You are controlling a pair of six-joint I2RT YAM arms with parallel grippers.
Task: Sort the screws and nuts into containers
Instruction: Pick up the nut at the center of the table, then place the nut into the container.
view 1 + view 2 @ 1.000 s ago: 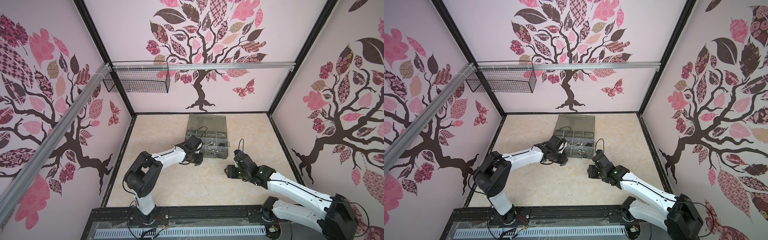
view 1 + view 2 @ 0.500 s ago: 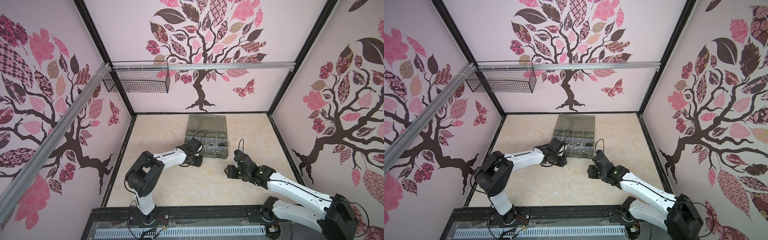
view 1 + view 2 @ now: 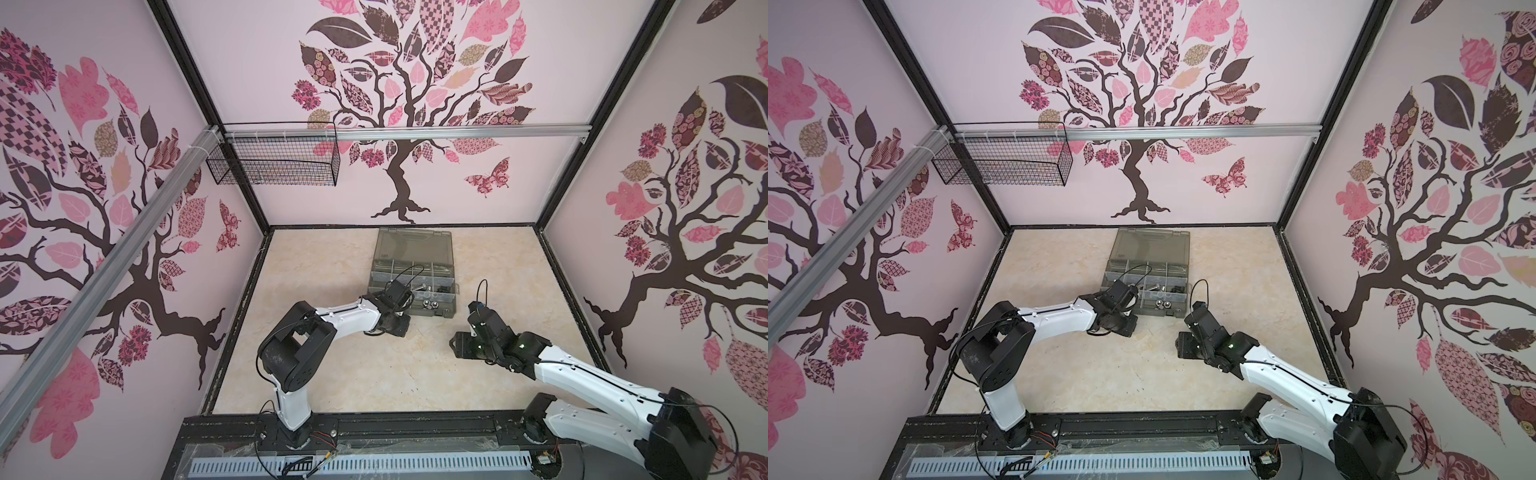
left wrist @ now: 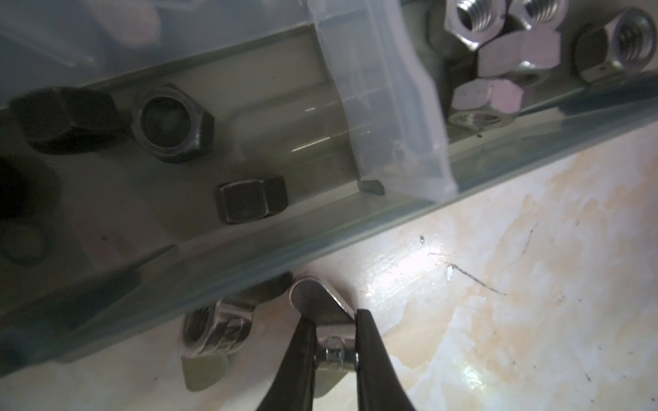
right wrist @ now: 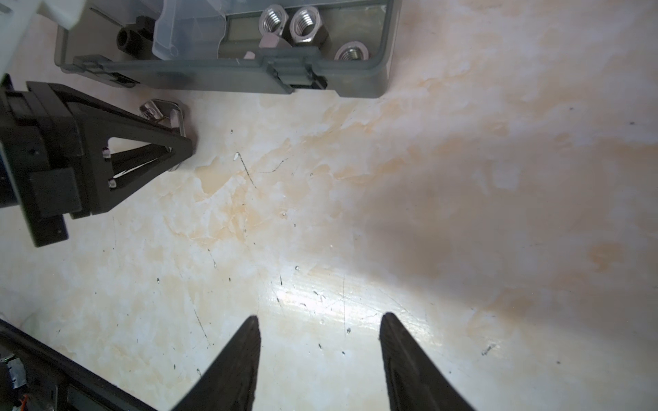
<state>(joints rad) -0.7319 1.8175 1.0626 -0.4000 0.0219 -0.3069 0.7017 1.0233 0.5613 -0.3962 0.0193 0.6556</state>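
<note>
The containers are compartments of a smoky grey organizer case (image 3: 432, 309) (image 3: 1158, 311) with its lid laid back. On the table, against the case's front wall (image 4: 249, 263), my left gripper (image 4: 333, 320) (image 3: 397, 326) (image 3: 1125, 326) is shut on a silver wing nut (image 4: 320, 302) (image 5: 162, 108). A second wing nut (image 4: 210, 334) lies beside it. Black hex nuts (image 4: 172, 122) fill one front compartment and silver hex nuts (image 4: 498, 42) (image 5: 306, 25) its neighbour. Small screws (image 3: 424, 286) show faintly in a middle compartment. My right gripper (image 5: 318, 320) (image 3: 461, 345) (image 3: 1183, 347) hangs open over bare table.
A black wire mesh basket (image 3: 274, 164) hangs on the back wall rail, well above the table. The case's latch (image 5: 299, 76) juts from its front wall. The marbled table (image 5: 463, 213) stretches between the case and my right gripper. Black frame posts bound the floor.
My left gripper's jaws have closed onto the wing nut at the case's front wall, and the left arm has shifted slightly. The right arm has stayed where it was.
</note>
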